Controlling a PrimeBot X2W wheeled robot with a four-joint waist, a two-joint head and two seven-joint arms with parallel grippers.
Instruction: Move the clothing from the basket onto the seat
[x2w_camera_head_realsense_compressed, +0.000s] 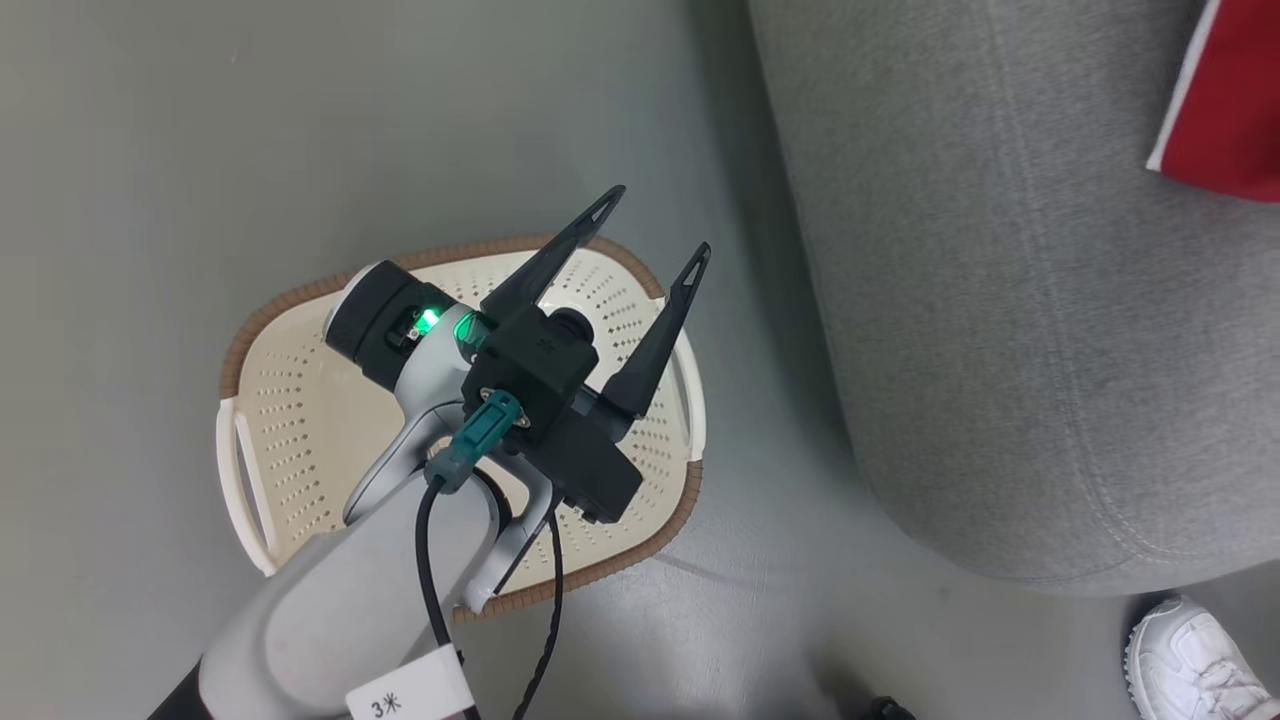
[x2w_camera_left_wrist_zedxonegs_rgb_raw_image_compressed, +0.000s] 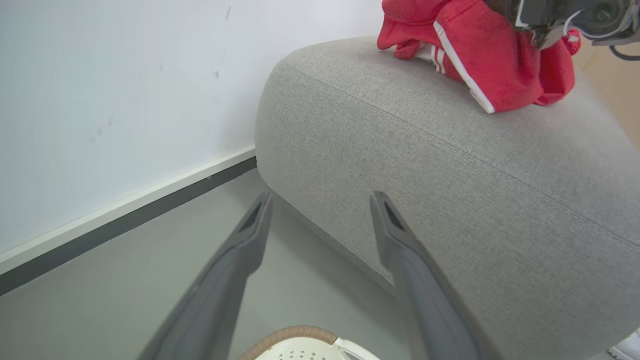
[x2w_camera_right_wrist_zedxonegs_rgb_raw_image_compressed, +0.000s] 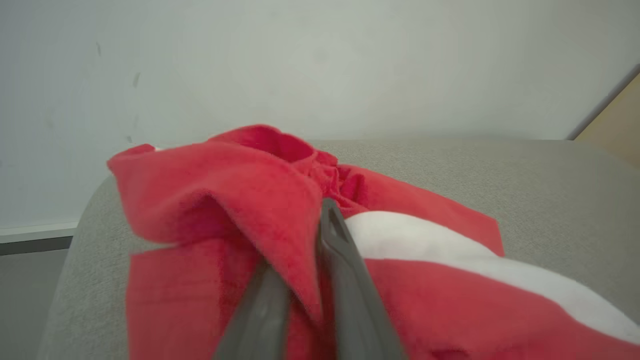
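On the grey woven seat (x2w_camera_left_wrist_zedxonegs_rgb_raw_image_compressed: 450, 200), fleecy red clothing (x2w_camera_right_wrist_zedxonegs_rgb_raw_image_compressed: 225, 200) hides one fingertip of the right gripper (x2w_camera_right_wrist_zedxonegs_rgb_raw_image_compressed: 300, 235), grip unclear; the left gripper (x2w_camera_head_realsense_compressed: 658, 222) stands spread.

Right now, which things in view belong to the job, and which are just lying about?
Job:
red clothing, lying on the sofa
basket, no clothes seen in it
left gripper, open over the basket
right gripper, cloth fold between its fingers

Just there:
a person's white shoe
wall
floor
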